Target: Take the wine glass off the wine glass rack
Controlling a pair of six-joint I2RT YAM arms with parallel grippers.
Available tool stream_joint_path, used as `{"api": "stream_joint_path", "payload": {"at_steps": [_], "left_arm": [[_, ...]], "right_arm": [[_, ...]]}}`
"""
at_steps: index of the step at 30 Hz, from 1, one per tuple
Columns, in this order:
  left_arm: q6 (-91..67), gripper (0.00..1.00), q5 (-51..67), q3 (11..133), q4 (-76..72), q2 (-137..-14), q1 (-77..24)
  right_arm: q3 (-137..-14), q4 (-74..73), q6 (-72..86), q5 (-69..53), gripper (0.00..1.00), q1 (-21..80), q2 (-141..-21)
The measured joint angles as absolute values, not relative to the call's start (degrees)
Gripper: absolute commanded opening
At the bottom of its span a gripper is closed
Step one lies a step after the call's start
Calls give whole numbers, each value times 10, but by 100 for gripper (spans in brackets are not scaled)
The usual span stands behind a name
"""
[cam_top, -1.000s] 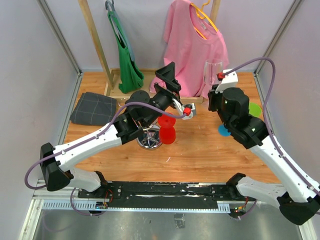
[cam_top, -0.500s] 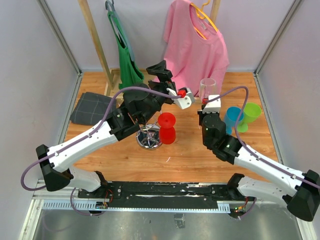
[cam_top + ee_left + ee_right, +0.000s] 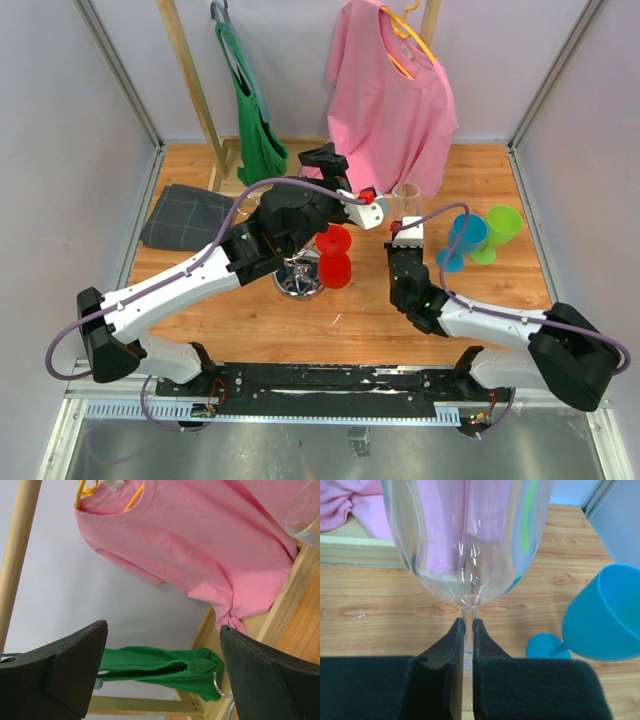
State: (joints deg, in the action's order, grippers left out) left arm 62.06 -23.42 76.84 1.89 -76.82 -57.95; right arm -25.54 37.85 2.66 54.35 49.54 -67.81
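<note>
From above, the left arm (image 3: 180, 285) reaches over the wooden worktop (image 3: 350, 310) and its left jaws stand wide apart near the back, holding nothing. The chrome wine glass rack (image 3: 299, 284) stands below and nearer than those jaws, partly hidden under the arm, with a red goblet (image 3: 335, 256) just beside it. The right arm (image 3: 480, 325) has its right jaws pinched shut on the clear wine glass (image 3: 406, 199), which stands upright above them, off the rack and apart from it. The red goblet lies between these jaws and the rack. A blue goblet (image 3: 460, 240) and a green goblet (image 3: 498, 230) stand to the right of the right jaws. In the left wrist view, the left jaws gape with only air between them. Beyond the gap hang a pink T-shirt (image 3: 200, 545) and a green garment (image 3: 160, 665), and the rim of the wine glass (image 3: 307, 510) shows at the upper right. In the right wrist view, the right jaws clamp the thin stem of the wine glass (image 3: 465, 535), with the bowl straight above them. The blue goblet (image 3: 600, 615) is to their right.
</note>
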Motion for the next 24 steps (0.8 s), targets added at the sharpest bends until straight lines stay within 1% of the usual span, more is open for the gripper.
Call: {"api": "stream_joint_path", "payload": {"at_steps": [7,11,16,19,24], "left_arm": [[614,99,-230,761,19,-768,-579],[612,99,-225,761,20,-768,-574],[606,99,-218,759,19,-768,-564],[603,99,-213,753,19,-769,-560],[599,99,-207,747,19,-774,-556]], "right_arm": [[-223,503,25,556,1,495,-764],[-215,600,12,561,1,495,-842],[-209,766,-39,576,1,495,-971],[-209,799,-50,578,1,495,-993],[-213,843,-57,586,1,495,-995]]}}
